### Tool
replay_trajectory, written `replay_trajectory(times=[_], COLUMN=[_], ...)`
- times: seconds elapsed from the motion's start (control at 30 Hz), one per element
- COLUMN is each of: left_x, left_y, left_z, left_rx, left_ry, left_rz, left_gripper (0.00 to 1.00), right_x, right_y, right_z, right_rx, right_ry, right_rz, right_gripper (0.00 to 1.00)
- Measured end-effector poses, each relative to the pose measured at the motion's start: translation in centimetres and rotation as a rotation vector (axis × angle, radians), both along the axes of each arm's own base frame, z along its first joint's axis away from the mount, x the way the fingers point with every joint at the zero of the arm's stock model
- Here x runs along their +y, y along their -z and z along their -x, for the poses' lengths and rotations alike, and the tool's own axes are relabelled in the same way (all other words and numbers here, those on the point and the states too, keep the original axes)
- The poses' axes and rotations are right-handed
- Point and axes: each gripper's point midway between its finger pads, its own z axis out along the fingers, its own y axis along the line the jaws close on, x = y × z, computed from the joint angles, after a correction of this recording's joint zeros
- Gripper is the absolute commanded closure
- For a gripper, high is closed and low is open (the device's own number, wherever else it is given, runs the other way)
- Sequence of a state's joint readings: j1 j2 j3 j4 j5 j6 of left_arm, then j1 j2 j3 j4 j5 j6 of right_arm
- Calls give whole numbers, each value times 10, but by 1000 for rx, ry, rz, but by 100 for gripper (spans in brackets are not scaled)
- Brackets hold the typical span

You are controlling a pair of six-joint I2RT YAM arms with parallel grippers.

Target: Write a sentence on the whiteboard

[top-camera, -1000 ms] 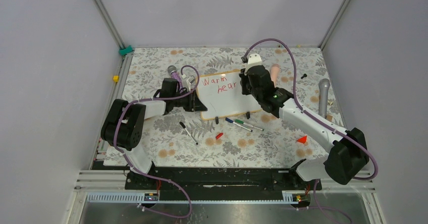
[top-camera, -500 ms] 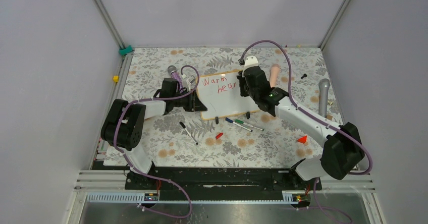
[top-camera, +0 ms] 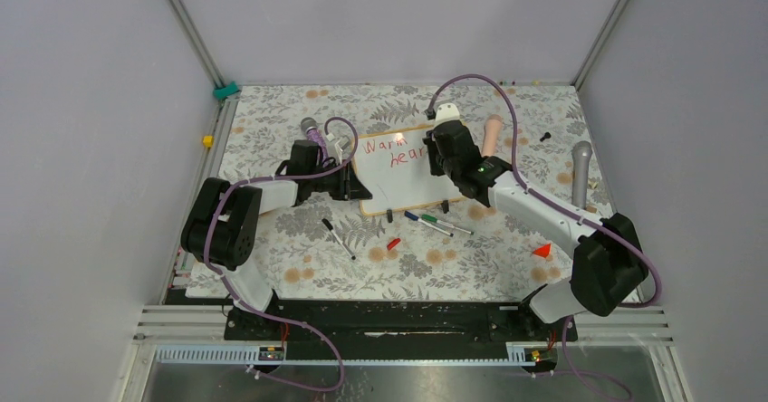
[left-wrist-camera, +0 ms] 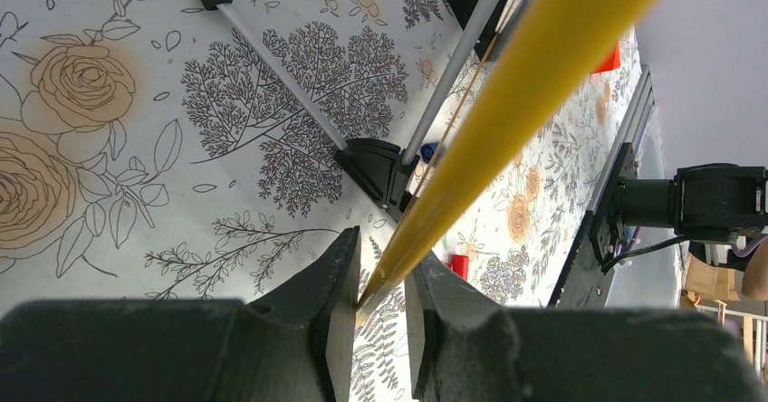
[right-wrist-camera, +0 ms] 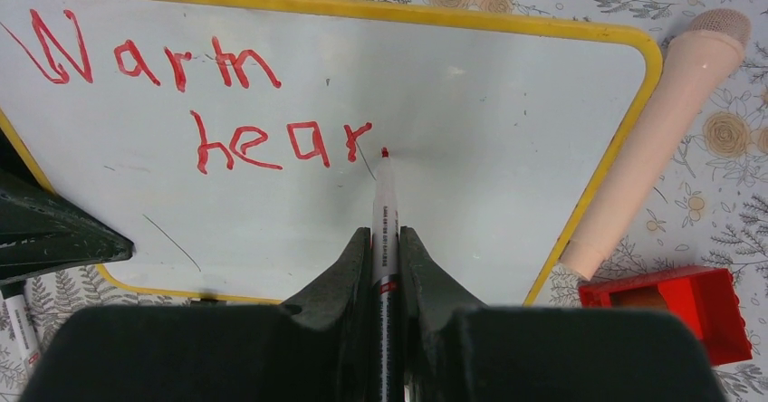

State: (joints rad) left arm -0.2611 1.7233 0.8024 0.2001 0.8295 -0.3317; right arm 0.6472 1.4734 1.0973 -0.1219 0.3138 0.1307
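The sentence (right-wrist-camera: 226, 103) reads "Warm" and "hear" in red, and I judge that second word unfinished, with more likely to follow on the bare lower board. The whiteboard (right-wrist-camera: 489, 103) sits mid-surface (top-camera: 299, 266), its left frame pinched by your left jaws. Your right jaws clamp the red marker (right-wrist-camera: 384, 212), tip at the board just right of the "r".

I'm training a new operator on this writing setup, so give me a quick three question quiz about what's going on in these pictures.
1. True or false: the left gripper is clamped on the frame of the whiteboard.
2. Which letters does the second line of the sentence show? A) hear B) hearts C) connect
3. Fill in: the right gripper holds a ___ marker.
Key: 1 true; 2 A; 3 red.
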Motion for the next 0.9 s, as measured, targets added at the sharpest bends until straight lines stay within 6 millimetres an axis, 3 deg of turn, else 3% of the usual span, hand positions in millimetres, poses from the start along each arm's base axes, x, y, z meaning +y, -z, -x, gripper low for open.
replay_trajectory(times=[0.9], left_x=[0], left_y=[0], left_z=[0], left_rx=[-2], left_ry=[1], left_rz=[0], left_gripper=[100], right_x=[-21], right_y=[-4], right_z=[-4], right_rx=[-22], right_ry=[90], right_rz=[67], right_gripper=[100])
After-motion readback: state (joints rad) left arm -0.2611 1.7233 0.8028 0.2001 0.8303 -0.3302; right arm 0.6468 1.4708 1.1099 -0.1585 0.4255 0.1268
